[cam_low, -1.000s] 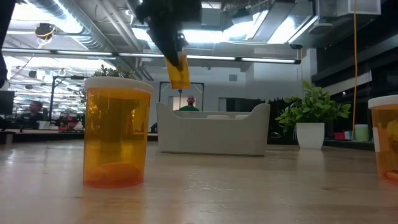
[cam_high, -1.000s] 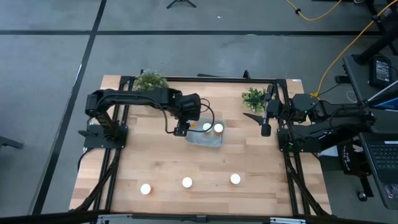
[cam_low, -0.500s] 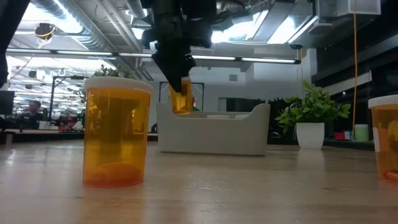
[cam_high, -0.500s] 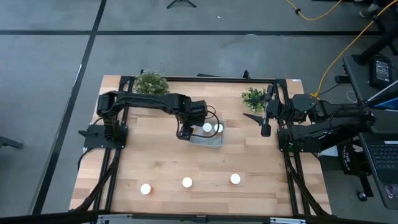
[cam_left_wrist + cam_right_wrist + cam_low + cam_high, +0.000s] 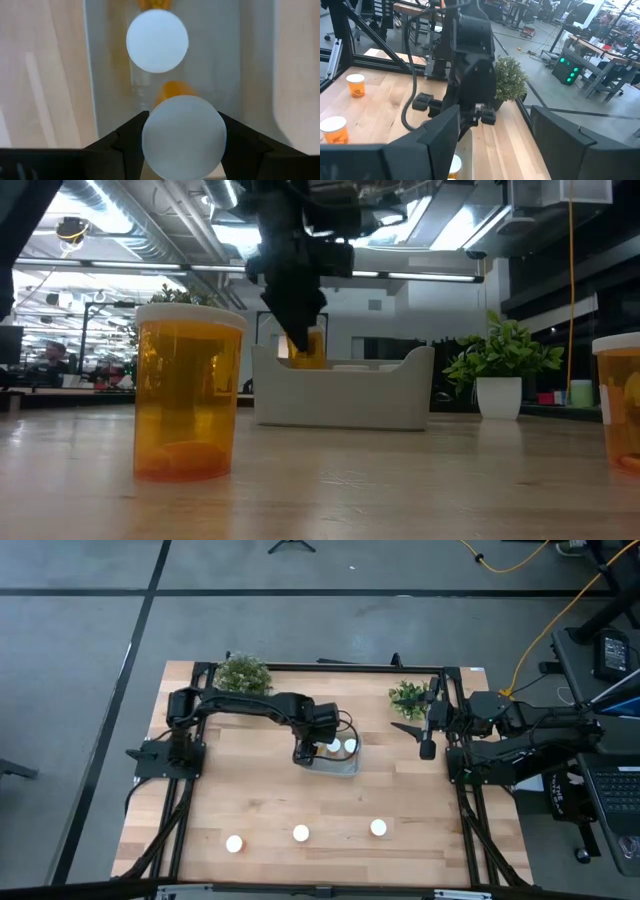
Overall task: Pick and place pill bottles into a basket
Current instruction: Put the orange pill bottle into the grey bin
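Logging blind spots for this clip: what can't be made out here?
- High view: the held bottle is hidden under the left gripper.
- Low view: the basket wall hides the bottles inside it.
- Left wrist view: caps cover the bottle bodies; whether the held one touches the floor is unclear.

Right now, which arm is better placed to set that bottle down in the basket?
The left. Its gripper is shut on a pill bottle and sits over the basket, beside the bottles already inside. The right gripper waits open at the table's right edge, holding nothing.
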Motion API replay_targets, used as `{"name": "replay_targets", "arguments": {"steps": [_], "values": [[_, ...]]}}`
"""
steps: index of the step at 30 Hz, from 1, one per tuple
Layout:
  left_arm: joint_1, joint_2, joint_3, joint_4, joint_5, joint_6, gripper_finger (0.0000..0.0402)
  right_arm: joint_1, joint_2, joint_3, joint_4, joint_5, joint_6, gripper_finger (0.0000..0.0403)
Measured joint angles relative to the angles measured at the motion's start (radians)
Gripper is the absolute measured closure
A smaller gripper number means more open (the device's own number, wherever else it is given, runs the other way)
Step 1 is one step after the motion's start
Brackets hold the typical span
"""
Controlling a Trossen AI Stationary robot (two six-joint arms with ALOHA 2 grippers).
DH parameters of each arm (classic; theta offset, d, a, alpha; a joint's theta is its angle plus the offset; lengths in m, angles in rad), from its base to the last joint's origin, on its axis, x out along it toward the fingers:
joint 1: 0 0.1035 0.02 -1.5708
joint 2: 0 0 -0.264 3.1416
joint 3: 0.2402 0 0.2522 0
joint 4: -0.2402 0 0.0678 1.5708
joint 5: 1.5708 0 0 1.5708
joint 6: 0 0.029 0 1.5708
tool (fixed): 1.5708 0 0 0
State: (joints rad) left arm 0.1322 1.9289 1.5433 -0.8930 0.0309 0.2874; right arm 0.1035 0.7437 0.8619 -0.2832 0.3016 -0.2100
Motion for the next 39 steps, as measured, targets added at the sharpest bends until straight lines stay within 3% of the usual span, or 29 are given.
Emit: {"name": "replay_targets", "arguments": {"steps": [22,28,39], "values": [[0.034,0.073,-0.001,0.030,-0.003,0.033,0.0207,0.000,0.000,0.000,-0.012,0.000,-0.002,0.0158],[0.034,0.072,-0.001,0.026,0.006,0.032,0.0185,0.000,0.000,0.000,-0.013,0.000,-0.003,0.0158],[0.033,0.072,-0.001,0.022,0.023,0.029,0.0182,0.000,0.000,0.000,-0.015,0.000,-0.004,0.0158]]}}
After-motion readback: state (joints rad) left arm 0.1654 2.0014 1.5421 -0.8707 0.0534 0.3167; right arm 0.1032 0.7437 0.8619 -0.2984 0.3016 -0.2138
